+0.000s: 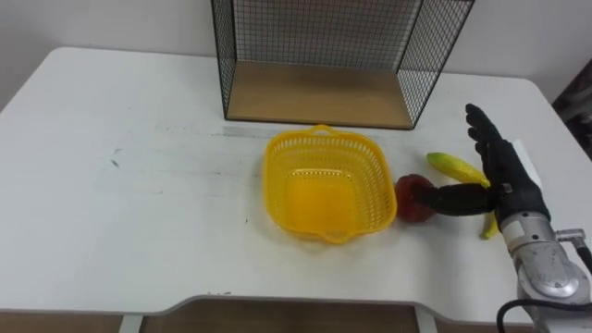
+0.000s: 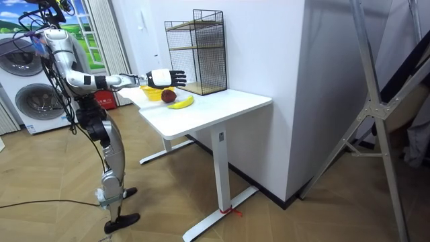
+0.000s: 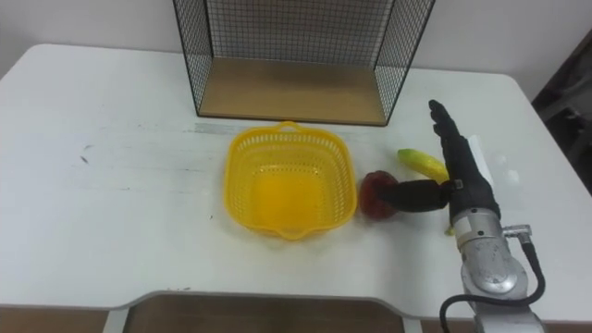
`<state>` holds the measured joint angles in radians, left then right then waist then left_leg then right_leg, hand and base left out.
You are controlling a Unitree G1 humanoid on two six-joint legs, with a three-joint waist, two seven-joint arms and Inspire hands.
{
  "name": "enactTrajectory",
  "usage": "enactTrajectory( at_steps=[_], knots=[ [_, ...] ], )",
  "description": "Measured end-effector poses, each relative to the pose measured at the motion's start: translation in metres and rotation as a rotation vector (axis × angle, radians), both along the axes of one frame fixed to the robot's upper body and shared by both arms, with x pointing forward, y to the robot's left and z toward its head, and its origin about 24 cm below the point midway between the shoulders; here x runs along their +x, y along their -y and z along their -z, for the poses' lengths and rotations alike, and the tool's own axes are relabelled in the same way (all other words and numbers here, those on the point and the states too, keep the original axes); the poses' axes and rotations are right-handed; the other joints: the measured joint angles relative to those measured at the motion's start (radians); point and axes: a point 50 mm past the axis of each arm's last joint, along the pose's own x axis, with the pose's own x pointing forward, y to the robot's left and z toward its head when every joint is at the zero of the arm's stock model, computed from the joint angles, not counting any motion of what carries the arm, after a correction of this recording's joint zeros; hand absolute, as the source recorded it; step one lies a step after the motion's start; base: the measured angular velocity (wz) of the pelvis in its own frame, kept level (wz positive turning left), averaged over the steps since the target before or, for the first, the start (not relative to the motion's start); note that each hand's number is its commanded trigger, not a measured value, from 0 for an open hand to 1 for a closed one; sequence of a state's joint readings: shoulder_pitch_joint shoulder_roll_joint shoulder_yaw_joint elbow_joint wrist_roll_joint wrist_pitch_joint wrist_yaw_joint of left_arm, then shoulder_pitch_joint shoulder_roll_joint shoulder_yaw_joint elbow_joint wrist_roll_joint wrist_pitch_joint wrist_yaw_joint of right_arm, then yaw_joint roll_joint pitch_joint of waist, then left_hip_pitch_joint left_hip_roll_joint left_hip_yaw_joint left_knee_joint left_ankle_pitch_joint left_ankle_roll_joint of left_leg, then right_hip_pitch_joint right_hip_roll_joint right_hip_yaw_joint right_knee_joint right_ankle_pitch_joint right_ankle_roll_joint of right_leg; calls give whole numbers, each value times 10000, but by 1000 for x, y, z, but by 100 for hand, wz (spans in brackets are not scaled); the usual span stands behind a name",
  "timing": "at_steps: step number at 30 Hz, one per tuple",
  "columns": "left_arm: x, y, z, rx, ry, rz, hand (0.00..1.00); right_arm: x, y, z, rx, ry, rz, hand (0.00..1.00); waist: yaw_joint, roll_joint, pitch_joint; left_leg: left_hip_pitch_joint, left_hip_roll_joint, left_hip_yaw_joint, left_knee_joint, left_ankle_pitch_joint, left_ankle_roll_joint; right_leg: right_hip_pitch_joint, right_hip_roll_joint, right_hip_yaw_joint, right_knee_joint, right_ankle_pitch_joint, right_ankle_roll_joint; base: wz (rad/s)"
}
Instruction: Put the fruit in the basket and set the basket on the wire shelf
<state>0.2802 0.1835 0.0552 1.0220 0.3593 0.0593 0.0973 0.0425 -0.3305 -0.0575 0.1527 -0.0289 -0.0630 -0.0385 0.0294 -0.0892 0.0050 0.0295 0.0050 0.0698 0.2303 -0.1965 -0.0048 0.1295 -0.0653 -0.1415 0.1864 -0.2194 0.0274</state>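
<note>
The robot's right hand (image 1: 506, 176) hovers low over the white tabletop (image 1: 120, 213) with its fingers (image 1: 481, 128) stretched straight and spread apart, holding nothing. The thumb reaches out sideways, and its tip touches the round dark-red apple (image 1: 412, 200). A curved yellow banana (image 1: 453, 166) lies partly under the palm, just below the fingers and on the thumb side. Past the apple, further out from the thumb tip, sits the empty yellow plastic lattice basket (image 1: 274, 176), its near wall almost touching the apple. The black wire shelf with a wooden floor (image 1: 314, 28) stands beyond the fingertips and off to the thumb side, behind the basket.
</note>
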Motion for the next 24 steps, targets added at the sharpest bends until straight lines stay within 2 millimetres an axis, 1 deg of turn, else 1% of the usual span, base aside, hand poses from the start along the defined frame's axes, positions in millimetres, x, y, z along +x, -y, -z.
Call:
enactTrajectory(
  at_steps=[24],
  knots=[
    [-4, 0, 0, 12, -135, -36, 0, -2, -4, 4, 117, -362, -617, 0, 34, 20, -10, 10, 3, -1, 25, 0, 0, -8, -1, 0, 2, 1, -1, 0]
  ],
)
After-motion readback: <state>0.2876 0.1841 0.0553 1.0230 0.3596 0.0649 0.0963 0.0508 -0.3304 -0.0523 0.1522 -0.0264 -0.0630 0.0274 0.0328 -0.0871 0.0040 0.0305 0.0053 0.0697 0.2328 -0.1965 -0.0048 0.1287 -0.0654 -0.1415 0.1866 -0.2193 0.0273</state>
